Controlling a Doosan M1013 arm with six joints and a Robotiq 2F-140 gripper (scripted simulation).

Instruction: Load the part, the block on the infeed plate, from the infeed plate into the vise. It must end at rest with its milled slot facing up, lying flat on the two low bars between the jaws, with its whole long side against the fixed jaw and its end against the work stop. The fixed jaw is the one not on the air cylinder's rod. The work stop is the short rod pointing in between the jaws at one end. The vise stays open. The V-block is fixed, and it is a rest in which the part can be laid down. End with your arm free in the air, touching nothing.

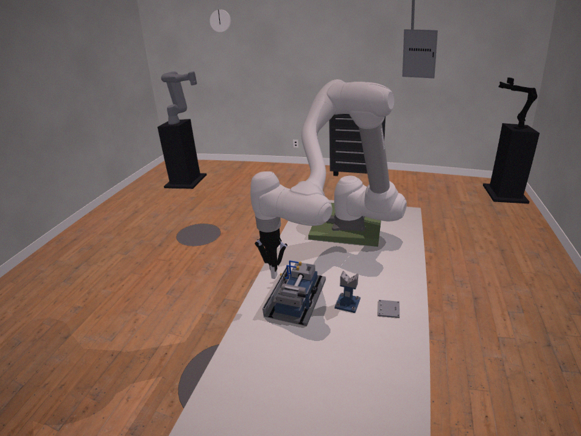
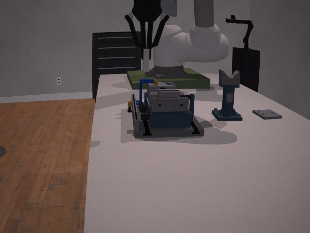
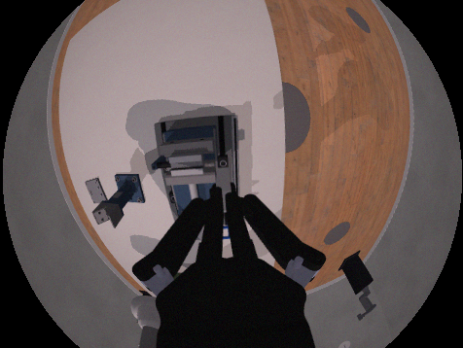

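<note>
The vise (image 1: 294,295) stands on the white table, and shows in the exterior view (image 2: 166,110) and the wrist view (image 3: 195,158). A pale grey block, the part (image 1: 292,282), is in my gripper; its slot is too small to make out. My gripper (image 1: 273,271) (image 2: 146,68) is shut on the part. It hangs in the air above the vise's far left corner, near the blue air pipes, touching nothing else, fingers pointing down (image 3: 223,193). The infeed plate (image 1: 388,308) is bare.
The blue V-block stand (image 1: 348,290) is between the vise and the infeed plate (image 2: 266,114). My arm's green base (image 1: 345,231) is at the table's far end. The table's left edge runs close beside the vise.
</note>
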